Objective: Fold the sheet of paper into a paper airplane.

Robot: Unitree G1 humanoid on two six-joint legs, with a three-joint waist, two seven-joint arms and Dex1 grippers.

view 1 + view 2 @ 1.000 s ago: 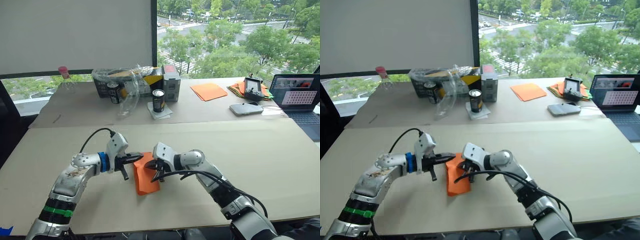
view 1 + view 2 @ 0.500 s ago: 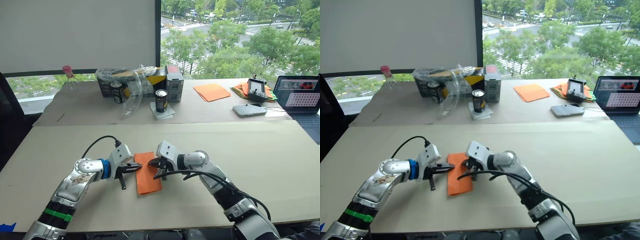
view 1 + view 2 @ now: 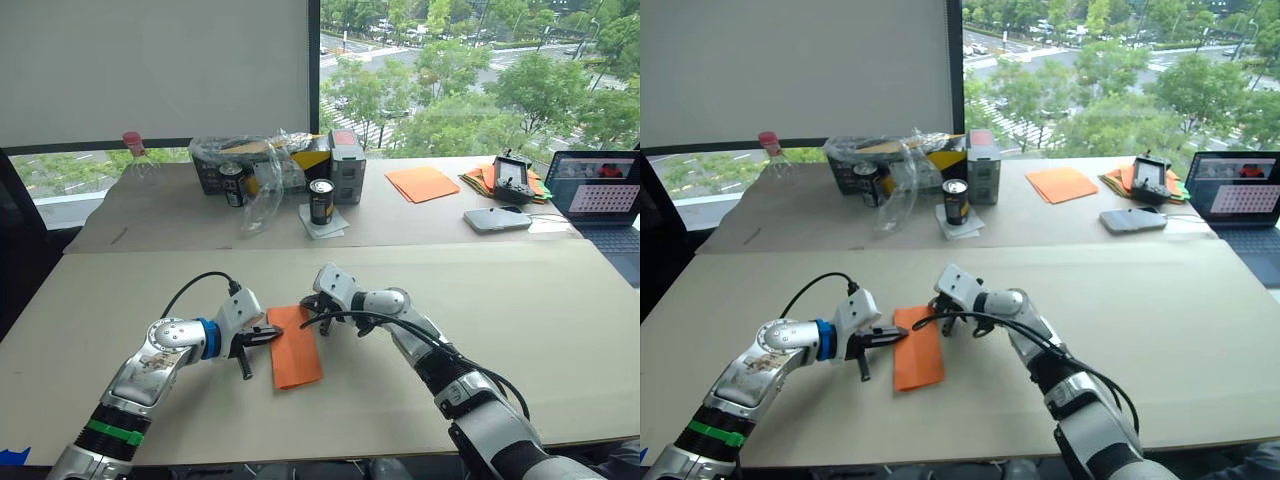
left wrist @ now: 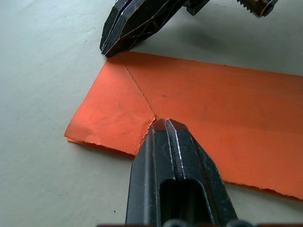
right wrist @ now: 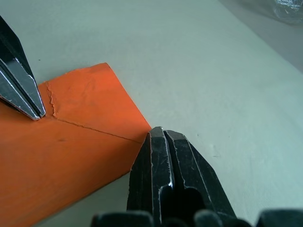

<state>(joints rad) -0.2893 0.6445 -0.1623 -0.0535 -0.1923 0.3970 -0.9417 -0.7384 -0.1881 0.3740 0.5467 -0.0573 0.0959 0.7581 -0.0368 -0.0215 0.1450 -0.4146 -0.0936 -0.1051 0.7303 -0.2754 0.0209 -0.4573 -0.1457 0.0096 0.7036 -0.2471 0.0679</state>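
The sheet of paper [image 3: 296,346] lies flat on the near table as a narrow orange strip, folded lengthwise. A diagonal crease [image 4: 140,92] crosses its far end. My left gripper [image 3: 274,334] is shut, and its tip [image 4: 164,125] presses on the strip's left edge where the crease ends. My right gripper [image 3: 309,303] is also shut, with its tip [image 5: 159,133] touching the strip's far right corner. Neither gripper holds the paper [image 5: 71,146] between its fingers.
On the far table stand two cans [image 3: 318,201], a crumpled plastic bag [image 3: 258,180] and boxes [image 3: 343,165]. Smooth orange sheets [image 3: 418,183], a multicoloured paper pile [image 3: 478,180], a grey device [image 3: 497,218] and a laptop [image 3: 604,195] lie at the right. A bottle [image 3: 132,150] stands far left.
My right gripper has moved from the strip's right edge to its far right corner. The paper lies flat. My left gripper has come down onto the left edge.
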